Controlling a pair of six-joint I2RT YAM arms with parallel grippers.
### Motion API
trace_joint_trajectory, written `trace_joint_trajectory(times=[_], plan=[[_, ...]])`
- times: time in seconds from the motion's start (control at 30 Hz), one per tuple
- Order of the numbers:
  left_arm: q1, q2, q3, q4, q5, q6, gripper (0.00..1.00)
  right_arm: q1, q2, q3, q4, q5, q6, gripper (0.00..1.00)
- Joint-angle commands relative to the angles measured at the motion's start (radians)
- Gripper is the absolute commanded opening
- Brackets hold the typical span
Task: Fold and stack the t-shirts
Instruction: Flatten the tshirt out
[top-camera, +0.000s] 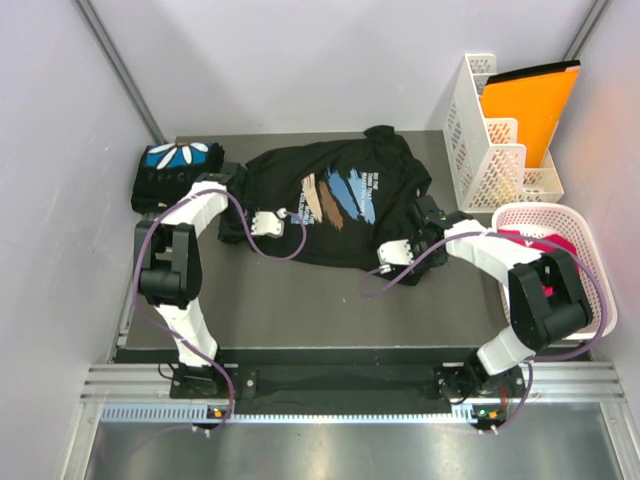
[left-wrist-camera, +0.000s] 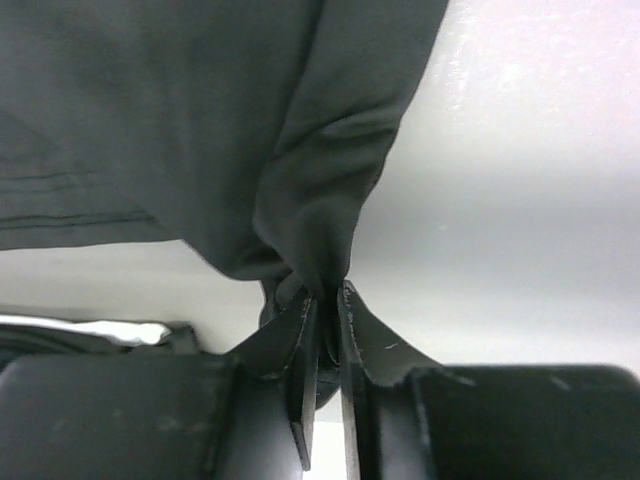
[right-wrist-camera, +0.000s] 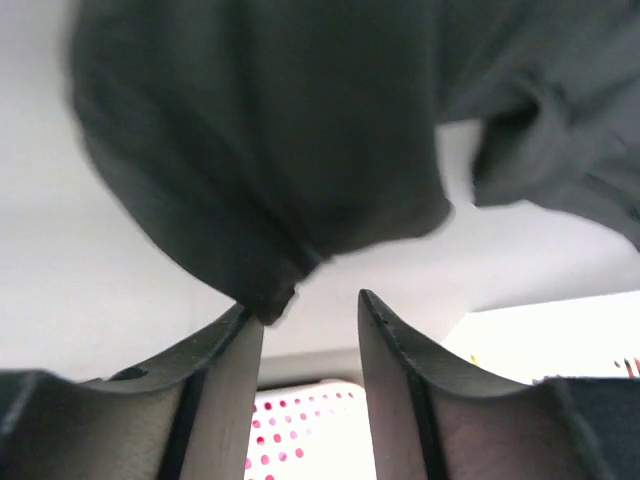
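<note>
Left gripper (left-wrist-camera: 327, 292) clamped on the spread t-shirt (top-camera: 335, 205); right gripper (right-wrist-camera: 312, 305) with fingers apart, cloth brushing one tip.
Of two shirts, the spread one lay mid-table and the folded t-shirt (top-camera: 178, 172) sat in the far-left corner. The bare grey table (top-camera: 330, 310) lay open nearward; one rack (top-camera: 468, 120) and one basket (top-camera: 540, 210) stood right, with pale walls around.

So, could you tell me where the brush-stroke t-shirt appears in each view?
Top view: picture centre, the t-shirt spread on the table, print up.
Left wrist: black cloth fills the upper left, pinched to a bunch at bottom centre.
Right wrist: blurred black cloth across the top.
Shared landmark: the white basket, right of the table from above, pink-dotted low centre at the right wrist; not at the left.
</note>
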Motion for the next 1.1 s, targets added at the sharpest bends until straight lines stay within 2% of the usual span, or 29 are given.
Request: trace_joint_trajectory(times=[0.0, 0.17, 0.27, 0.4, 0.6, 0.7, 0.93, 1.07], plan=[[-0.002, -0.063, -0.017, 0.019, 0.014, -0.001, 0.18, -0.023, -0.016, 0.067, 0.017, 0.018, 0.027, 0.43], [-0.002, -0.06, -0.018, 0.028, 0.013, -0.004, 0.19, -0.009, -0.065, 0.215, -0.26, -0.177, -0.005, 0.47], [-0.002, -0.055, -0.014, 0.031, 0.014, -0.004, 0.2, 0.011, -0.07, 0.273, -0.348, -0.235, -0.01, 0.48], [-0.008, -0.044, 0.0, 0.031, 0.014, -0.014, 0.2, 0.057, -0.071, 0.292, -0.384, -0.292, 0.018, 0.49], [-0.014, -0.046, -0.004, 0.032, 0.007, -0.015, 0.2, 0.156, -0.09, 0.192, -0.313, -0.346, 0.093, 0.5], [-0.014, -0.046, 0.002, 0.034, 0.001, -0.016, 0.2, 0.207, -0.082, 0.117, -0.209, -0.343, 0.154, 0.5], [-0.015, -0.055, 0.013, 0.019, -0.006, -0.021, 0.2, 0.215, -0.021, 0.033, 0.026, -0.295, 0.247, 0.5], [-0.015, -0.064, 0.008, 0.017, -0.006, -0.028, 0.2, 0.212, 0.007, 0.031, 0.073, -0.278, 0.26, 0.5]])
